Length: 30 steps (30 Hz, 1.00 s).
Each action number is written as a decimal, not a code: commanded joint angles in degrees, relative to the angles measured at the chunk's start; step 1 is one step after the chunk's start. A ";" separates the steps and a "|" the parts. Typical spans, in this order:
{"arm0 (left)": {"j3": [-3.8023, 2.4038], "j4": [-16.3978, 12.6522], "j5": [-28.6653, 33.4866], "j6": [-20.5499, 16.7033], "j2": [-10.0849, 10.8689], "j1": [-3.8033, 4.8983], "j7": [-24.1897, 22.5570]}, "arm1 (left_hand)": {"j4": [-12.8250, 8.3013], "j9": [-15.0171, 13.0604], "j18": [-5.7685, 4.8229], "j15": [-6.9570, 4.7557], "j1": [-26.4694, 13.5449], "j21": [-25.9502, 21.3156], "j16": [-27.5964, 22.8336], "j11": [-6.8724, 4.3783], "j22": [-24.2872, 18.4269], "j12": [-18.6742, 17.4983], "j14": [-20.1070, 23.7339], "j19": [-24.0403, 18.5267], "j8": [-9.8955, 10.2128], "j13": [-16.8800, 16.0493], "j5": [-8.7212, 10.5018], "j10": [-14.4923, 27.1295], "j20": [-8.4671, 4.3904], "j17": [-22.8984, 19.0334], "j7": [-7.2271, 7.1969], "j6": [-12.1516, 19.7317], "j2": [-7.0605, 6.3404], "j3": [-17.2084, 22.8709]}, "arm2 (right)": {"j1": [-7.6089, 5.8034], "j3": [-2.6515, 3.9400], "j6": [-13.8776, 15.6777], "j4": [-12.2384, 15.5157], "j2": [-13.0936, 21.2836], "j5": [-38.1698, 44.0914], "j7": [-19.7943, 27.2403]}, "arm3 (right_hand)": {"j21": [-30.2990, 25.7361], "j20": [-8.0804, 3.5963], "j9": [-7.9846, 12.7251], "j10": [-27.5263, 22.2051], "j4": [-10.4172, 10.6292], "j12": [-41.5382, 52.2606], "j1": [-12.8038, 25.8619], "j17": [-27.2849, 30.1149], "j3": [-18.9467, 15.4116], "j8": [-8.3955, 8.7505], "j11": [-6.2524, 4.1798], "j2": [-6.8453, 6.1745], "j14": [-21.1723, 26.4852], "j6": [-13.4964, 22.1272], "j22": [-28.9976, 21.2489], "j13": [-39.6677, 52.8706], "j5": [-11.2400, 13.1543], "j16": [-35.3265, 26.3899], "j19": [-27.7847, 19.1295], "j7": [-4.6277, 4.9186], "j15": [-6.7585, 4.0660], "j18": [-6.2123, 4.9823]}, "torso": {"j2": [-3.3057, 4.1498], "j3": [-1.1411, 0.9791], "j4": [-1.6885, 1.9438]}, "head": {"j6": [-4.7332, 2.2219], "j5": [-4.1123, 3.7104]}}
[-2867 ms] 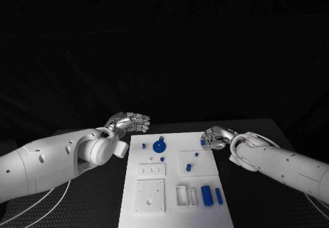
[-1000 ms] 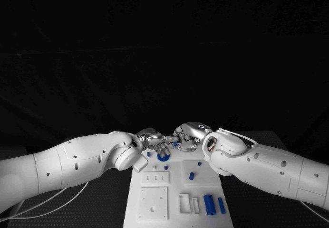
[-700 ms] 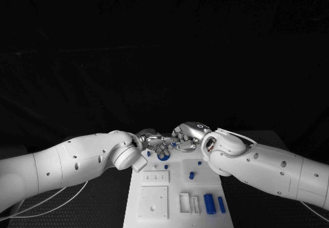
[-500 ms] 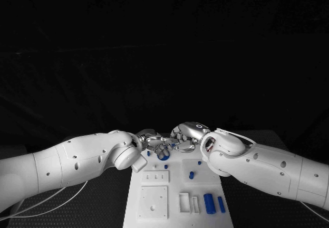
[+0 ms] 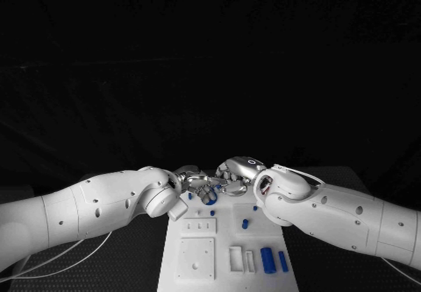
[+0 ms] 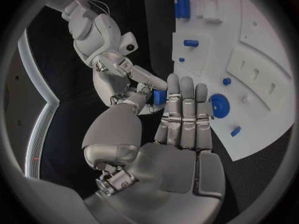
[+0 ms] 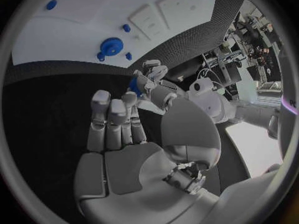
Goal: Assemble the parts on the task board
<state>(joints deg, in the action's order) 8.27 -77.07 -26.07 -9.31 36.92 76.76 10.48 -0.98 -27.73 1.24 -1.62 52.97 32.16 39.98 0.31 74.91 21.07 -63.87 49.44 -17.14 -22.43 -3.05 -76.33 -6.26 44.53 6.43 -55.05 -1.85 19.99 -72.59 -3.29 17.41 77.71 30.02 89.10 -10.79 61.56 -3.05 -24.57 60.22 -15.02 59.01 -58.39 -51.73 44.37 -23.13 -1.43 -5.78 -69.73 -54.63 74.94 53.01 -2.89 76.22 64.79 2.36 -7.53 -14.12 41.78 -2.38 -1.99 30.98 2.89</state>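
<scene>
Head view: blue part (image 5: 212, 195) pinched in right robot hand (image 5: 235, 178).

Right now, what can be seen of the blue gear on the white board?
The blue gear is a round, plastic-looking disc with a toothed rim and a raised hub. It lies flat near the far end of the task board, small blue pieces close beside it. In the right wrist view, no hand touches it.

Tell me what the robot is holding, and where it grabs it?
A small blue part, pinched by its sides between the thumb and fingers of the right hand.
</scene>
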 commanded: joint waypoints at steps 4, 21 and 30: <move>-0.08 -0.22 0.77 0.80 -0.09 0.07 -0.71 | -0.82 0.04 0.37 0.11 0.63 0.36 0.39 0.13 1.05 0.38 0.39 -0.65 0.37 -0.35 -2.64 0.58 -0.86 -0.31 0.16 -0.02 1.86 -0.16 | 0.21 -0.07 -1.39 0.10 -0.26 0.58 0.08 | 0.13 0.03 -2.25 0.33 0.03 0.38 -0.12 -0.10 0.35 -1.17 -0.07 -0.23 -0.52 -4.66 0.37 -0.10 -0.18 -0.22 0.39 2.40 -0.06 -0.88 | 0.03 -0.03 -0.04 | 0.13 0.05; -0.08 -0.23 1.77 2.43 0.55 0.07 -0.91 | -5.85 -0.22 -0.06 0.46 0.92 1.41 1.48 0.18 0.89 -0.22 0.96 -1.21 0.47 -1.52 -1.49 0.94 -0.54 -2.52 0.07 -1.61 5.34 11.23 | 0.42 -0.15 -2.35 -0.53 -0.19 0.56 -0.26 | 0.10 0.04 -2.29 0.36 0.09 0.38 -0.05 -0.14 0.41 -1.11 -0.07 -0.16 -0.59 -4.66 0.36 -0.18 -0.18 -0.30 0.44 2.40 -0.06 -0.88 | 0.07 -0.07 -0.06 | 0.27 -0.03; -0.08 -0.18 1.77 2.53 0.66 0.07 -0.79 | -7.25 -0.80 -0.07 0.43 -0.82 1.95 2.06 -0.12 0.96 -0.17 0.99 -1.27 -0.36 -1.91 -2.08 0.61 -0.57 -2.86 -0.43 -3.15 5.41 12.74 | 0.67 -0.16 -2.41 -0.75 -0.24 0.61 -0.25 | 0.09 0.04 -2.32 0.38 0.09 0.38 -0.05 -0.16 0.45 -1.09 -0.07 -0.11 -0.62 -4.67 0.36 -0.21 -0.19 -0.34 0.46 2.39 -0.06 -0.88 | 0.09 -0.10 -0.06 | 0.30 -0.12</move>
<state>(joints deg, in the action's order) 8.35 -77.06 -24.98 -7.85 37.59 76.67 10.63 -8.18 -28.45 1.26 -1.02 52.78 33.75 41.76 0.51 74.95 21.06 -63.25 48.41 -17.27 -24.28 -4.84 -75.73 -6.05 41.76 6.23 -57.71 3.59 32.40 -72.17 -3.31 16.43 77.18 29.70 89.11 -10.76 61.56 -2.95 -24.60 60.22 -14.86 59.00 -57.95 -51.83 44.52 -23.48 -1.43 -6.21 -70.00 -54.94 74.94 52.90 -2.83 76.22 64.87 2.30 -7.61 -14.12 41.85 -2.46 -2.05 31.28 2.77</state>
